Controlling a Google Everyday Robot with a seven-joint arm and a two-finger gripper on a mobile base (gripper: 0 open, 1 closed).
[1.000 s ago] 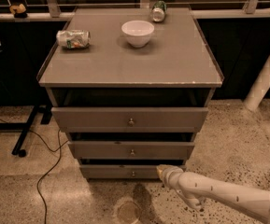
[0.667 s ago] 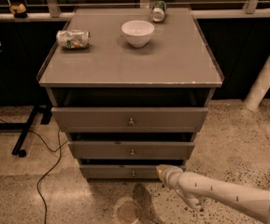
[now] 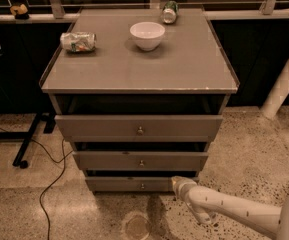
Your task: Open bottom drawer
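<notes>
Sitting lowest of three grey drawers, the bottom drawer [image 3: 119,185] is right down by the floor [image 3: 244,154]. It looks like the smallest front of the three. A little round metal knob [image 3: 142,186] sits in the middle of it. A thin dark gap shows along its top edge.

The gripper [image 3: 178,183] is at the right end of this drawer front, away from the knob. It is very close to the drawer, but I cannot tell if it touches. I also cannot tell if the gripper is spread apart or pressed together. The white arm [image 3: 234,213] behind it comes in low over the floor from the bottom right.

Above the bottom drawer is the middle drawer [image 3: 104,161], and above that the top drawer [image 3: 94,126]. Each has its own knob and a dark gap over it.

On the grey cabinet top [image 3: 134,69] a white bowl [image 3: 147,35] stands about in the middle. A squashed can [image 3: 77,41] lies on its side by the left edge, about halfway back. It has a label, but I cannot read the words. A green can [image 3: 170,12] lies right at the far edge, beyond the bowl's right side. Its label cannot be read either.

A black cable [image 3: 48,189] curls over the floor to the left of the cabinet. A white pole [image 3: 285,81] leans up on the right.
</notes>
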